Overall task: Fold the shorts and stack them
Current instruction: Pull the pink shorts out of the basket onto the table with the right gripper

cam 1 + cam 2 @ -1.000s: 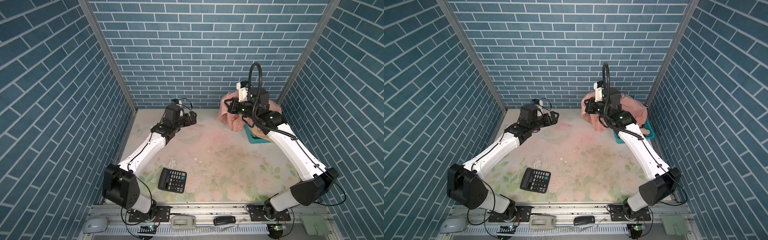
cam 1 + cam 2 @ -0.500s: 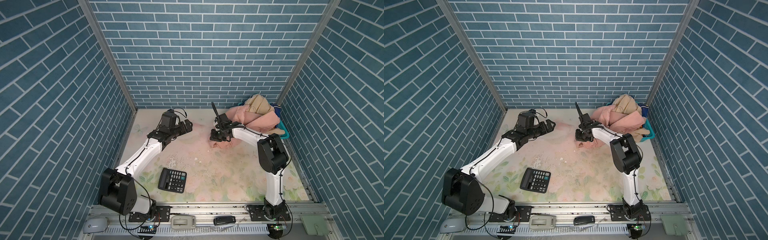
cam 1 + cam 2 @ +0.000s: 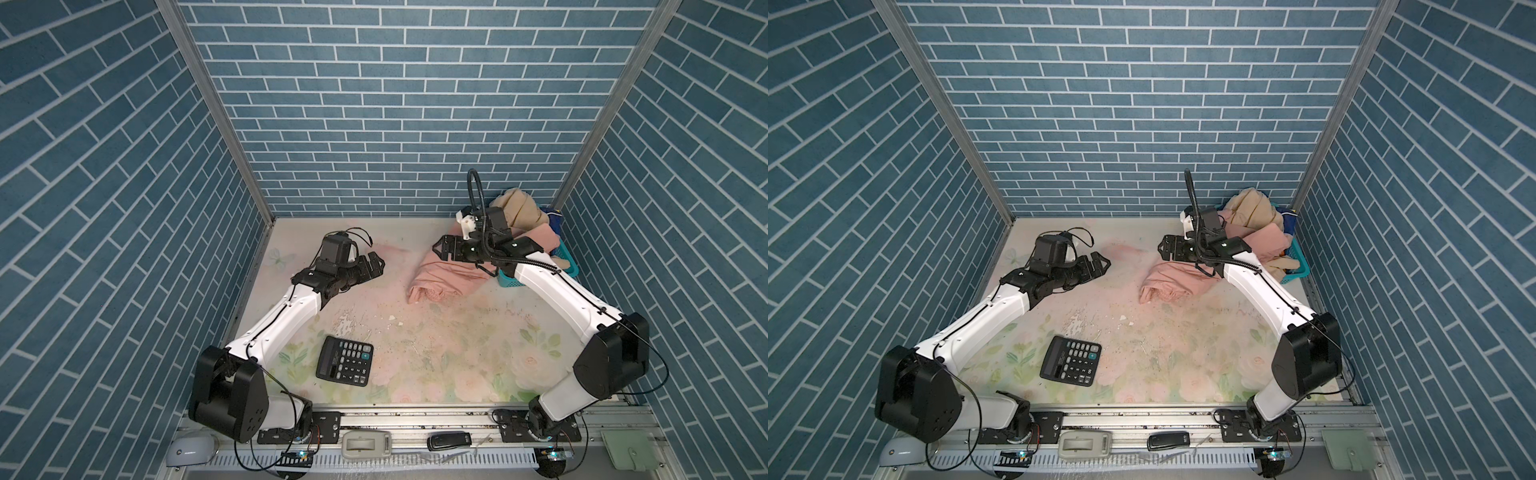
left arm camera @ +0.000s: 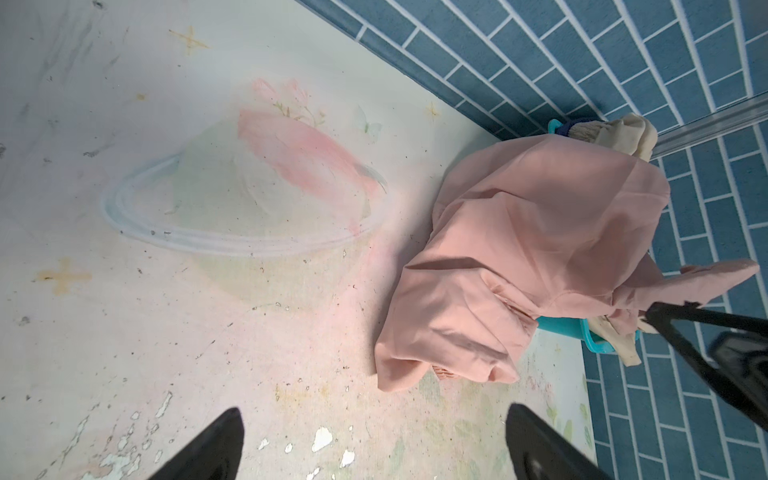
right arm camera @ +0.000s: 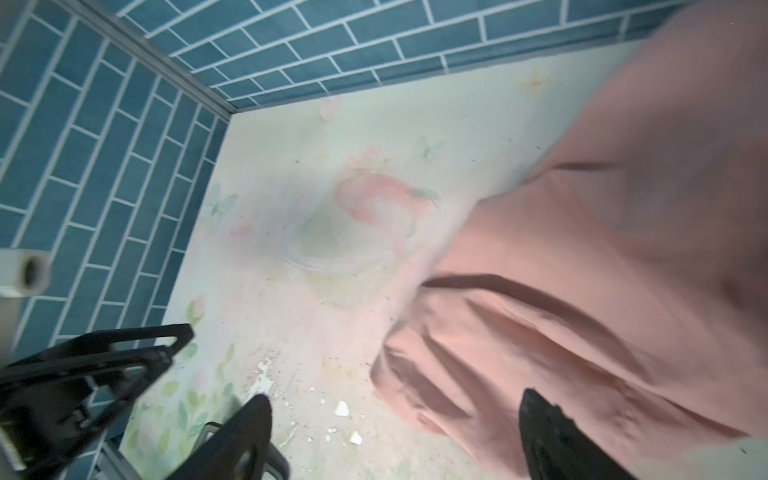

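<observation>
Plain salmon-pink cloth shorts (image 3: 444, 278) (image 3: 1173, 282): crumpled, right of centre in both top views. Upper end draped over the basket rim, the rest spilling down onto the desk, lower edge rolled under. Fills the right half of the right wrist view (image 5: 582, 291) and the middle right of the left wrist view (image 4: 519, 257).

Plain beige cloth shorts (image 3: 517, 208) (image 3: 1252, 210): bunched on top of the basket load, upper right, against the back wall. Touches the salmon-pink shorts.

Dark blue cloth edge (image 3: 555, 220) (image 3: 1287, 220): tucked at the far right of the heap, beside the beige shorts; too little shown to tell the rest of the garment.

Teal plastic mesh basket (image 3: 567, 257) (image 3: 1298, 257): in the back right corner, mostly covered by cloth.

Right claw (image 3: 438, 249) (image 5: 392, 399): jaws spread wide, gripping nothing. Hovers over the upper left part of the salmon-pink shorts; contact with the cloth cannot be told.

Left claw (image 3: 378, 266) (image 4: 374, 415): jaws fully apart, empty. Hangs above bare desk left of centre, well apart from the shorts and pointing toward them.

Black desk calculator with grey keys (image 3: 345, 367) (image 3: 1070, 360): flat, lower centre-left, apart from both claws.

Floral-printed pastel desk (image 3: 457, 353): scuffed, with white flakes near the middle.
</observation>
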